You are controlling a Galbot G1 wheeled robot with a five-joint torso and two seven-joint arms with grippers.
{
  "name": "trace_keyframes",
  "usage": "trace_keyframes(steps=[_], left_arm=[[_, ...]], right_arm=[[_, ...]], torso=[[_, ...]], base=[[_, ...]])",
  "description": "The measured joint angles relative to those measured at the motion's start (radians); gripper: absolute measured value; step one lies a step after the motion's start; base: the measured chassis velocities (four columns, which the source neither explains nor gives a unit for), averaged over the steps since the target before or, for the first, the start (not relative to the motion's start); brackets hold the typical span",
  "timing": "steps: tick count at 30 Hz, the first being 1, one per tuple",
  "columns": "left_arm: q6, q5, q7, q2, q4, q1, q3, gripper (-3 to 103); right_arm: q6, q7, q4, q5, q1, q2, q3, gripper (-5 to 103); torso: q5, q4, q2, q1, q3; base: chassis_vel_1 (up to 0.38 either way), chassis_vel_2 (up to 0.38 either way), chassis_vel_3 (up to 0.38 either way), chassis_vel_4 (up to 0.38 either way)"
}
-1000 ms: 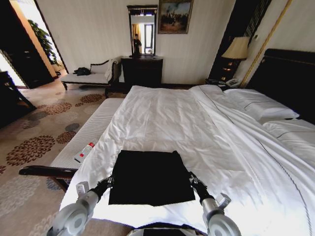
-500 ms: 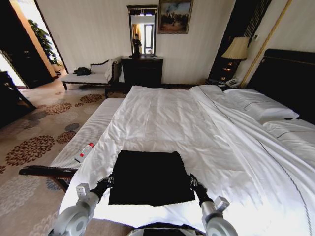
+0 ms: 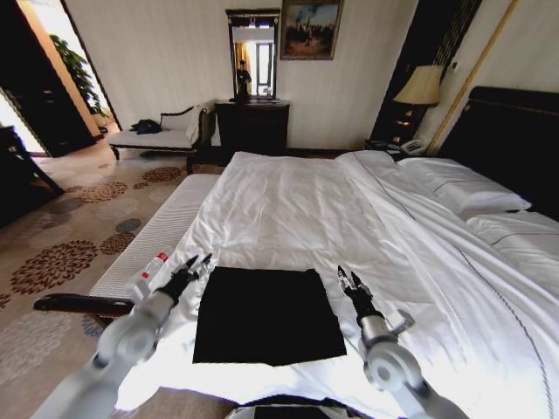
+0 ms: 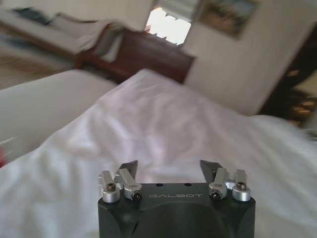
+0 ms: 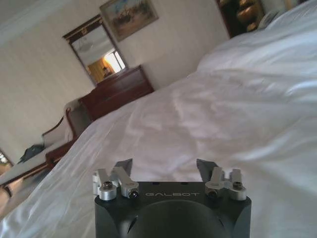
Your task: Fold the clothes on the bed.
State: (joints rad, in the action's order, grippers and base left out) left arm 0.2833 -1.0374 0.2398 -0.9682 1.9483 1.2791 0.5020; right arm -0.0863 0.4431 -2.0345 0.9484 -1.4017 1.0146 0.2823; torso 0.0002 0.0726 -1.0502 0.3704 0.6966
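Note:
The clothes (image 3: pixel 266 314), a black garment folded into a neat rectangle, lie flat on the white duvet near the foot of the bed (image 3: pixel 297 209). My left gripper (image 3: pixel 197 263) hovers open just off the garment's far left corner, lifted above the duvet. My right gripper (image 3: pixel 348 278) stands open beside the far right corner, also raised. Both wrist views look over the white duvet toward the far wall, with the left gripper (image 4: pixel 169 166) and the right gripper (image 5: pixel 164 166) holding nothing.
A cushioned bench (image 3: pixel 148 244) runs along the bed's left side with a small bottle (image 3: pixel 150 269) on it. A dark dresser with mirror (image 3: pixel 251 122) and a chaise (image 3: pixel 162 135) stand at the far wall. Pillows (image 3: pixel 458 188) and headboard lie right.
Both grippers have lifted off the near sides of the folded garment and moved forward to its far corners. The garment lies still.

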Motion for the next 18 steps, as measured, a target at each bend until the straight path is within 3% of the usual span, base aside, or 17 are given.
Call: trace_keyframes(steps=[1,2,3,5,6,12,18], left_arm=[[0.009,0.004,0.005,-0.023,-0.053,-0.037,-0.013,78],[0.017,0.0,0.008,-0.041,-0.096,-0.066,-0.025,84],[0.025,-0.012,0.01,-0.057,-0.135,-0.091,-0.035,89],[0.031,-0.023,0.012,-0.072,-0.171,-0.111,-0.044,94],[0.037,-0.033,0.011,-0.087,-0.207,-0.128,-0.05,98],[0.041,-0.054,-0.012,-0.142,-0.312,-0.171,-0.074,100],[0.034,-0.025,-0.048,-0.155,-0.321,-0.157,-0.094,101]], right_arm=[[0.003,0.0,0.018,0.005,0.018,0.004,-0.014,79],[0.005,0.0,0.031,0.008,0.028,0.008,-0.02,79],[0.005,0.0,0.046,0.009,0.037,0.012,-0.025,90],[0.005,0.0,0.059,0.009,0.045,0.016,-0.028,90],[0.005,0.0,0.074,0.009,0.057,0.019,-0.036,98],[0.008,0.005,0.117,0.012,0.096,0.031,-0.066,100],[0.011,0.009,0.13,0.012,0.106,0.04,-0.069,100]], torso=[[0.0002,-0.0001,0.0,0.0,0.0],[-0.0003,0.0001,0.0,0.0,0.0],[-0.0003,0.0005,0.0,0.0,0.0],[-0.0004,0.0011,0.0,0.0,0.0],[-0.0004,0.0011,0.0,0.0,0.0],[-0.0001,0.0006,0.0,0.0,0.0],[-0.0001,0.0004,0.0,0.0,0.0]], base=[[0.0,0.0,0.0,0.0],[0.0,0.0,0.0,0.0],[0.0,0.0,0.0,0.0],[0.0,0.0,0.0,0.0],[0.0,0.0,0.0,0.0],[0.0,0.0,0.0,0.0],[0.0,0.0,0.0,0.0]])
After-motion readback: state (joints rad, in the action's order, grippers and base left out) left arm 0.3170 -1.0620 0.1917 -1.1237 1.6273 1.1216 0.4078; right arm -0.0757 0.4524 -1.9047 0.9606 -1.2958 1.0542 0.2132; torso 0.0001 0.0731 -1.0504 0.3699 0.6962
